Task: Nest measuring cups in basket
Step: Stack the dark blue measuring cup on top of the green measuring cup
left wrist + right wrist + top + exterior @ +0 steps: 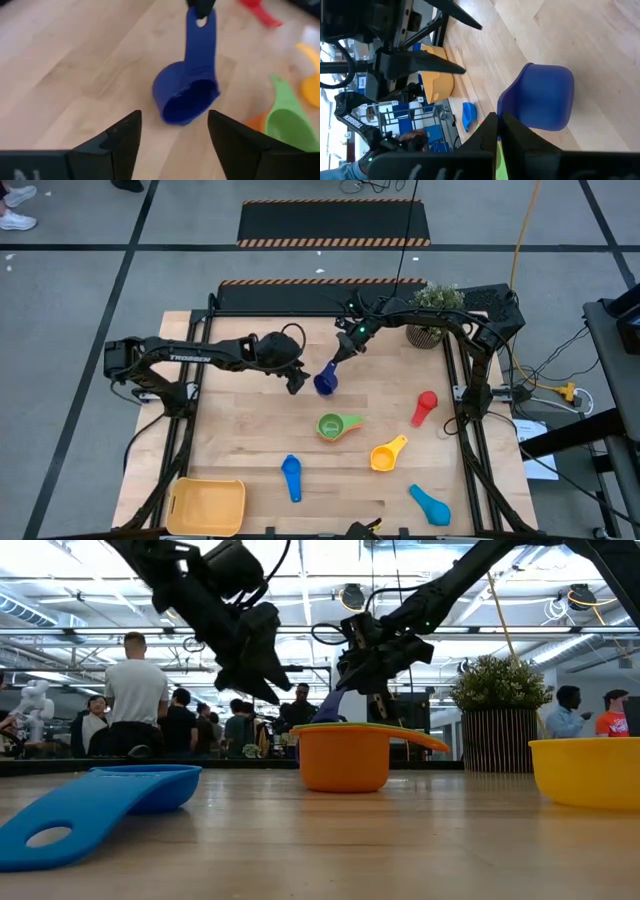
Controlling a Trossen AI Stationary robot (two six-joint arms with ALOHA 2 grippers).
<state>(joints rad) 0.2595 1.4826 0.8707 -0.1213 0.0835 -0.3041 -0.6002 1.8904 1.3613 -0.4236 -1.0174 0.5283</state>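
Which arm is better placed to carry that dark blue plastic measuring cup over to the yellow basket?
Probably the left. The right gripper grips the dark blue plastic measuring cup by its handle, but the left gripper is open right beside it, and the shallow yellow-orange plastic basket sits on the left arm's side.

A light wooden table top point(240, 440) fills the work area. At its far right corner stands a small green potted plant in a dark ribbed pot point(434, 312). Black floor mats edged with orange-and-black hazard stripes point(333, 223) lie beyond the table, where several people point(135, 695) stand.
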